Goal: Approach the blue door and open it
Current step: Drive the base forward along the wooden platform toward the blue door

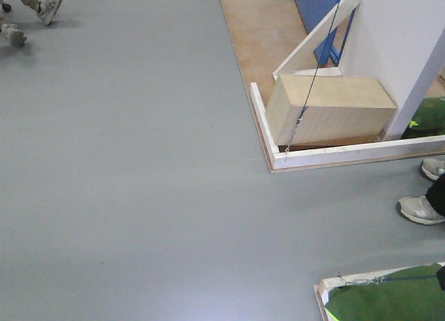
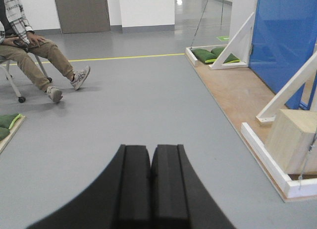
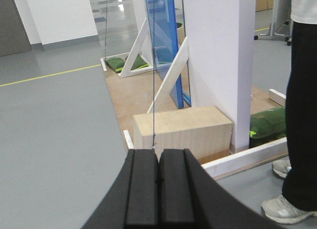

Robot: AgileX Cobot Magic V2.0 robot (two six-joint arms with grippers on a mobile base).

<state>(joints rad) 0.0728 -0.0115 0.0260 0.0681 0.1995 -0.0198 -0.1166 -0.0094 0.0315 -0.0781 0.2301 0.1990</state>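
The blue door [image 2: 285, 40] stands upright at the right of the left wrist view, on a wooden platform behind a white diagonal brace [image 2: 290, 87]. Seen edge-on, the blue door [image 3: 164, 45] is in the middle of the right wrist view, and the blue door [image 1: 316, 12] shows at the top of the front view. No handle shows in any view. My left gripper [image 2: 150, 157] is shut with nothing in it, low over the grey floor. The right gripper [image 3: 158, 159] is shut and empty too, some way short of the platform.
A pale wooden block [image 1: 330, 109] sits inside the platform's white corner frame [image 1: 334, 155]. A thin cable [image 1: 313, 78] runs down to that corner. One person sits on a chair [image 2: 29, 55] at the left. Another stands at the right [image 3: 299, 115]. Green sandbags [image 2: 210, 54] lie beyond.
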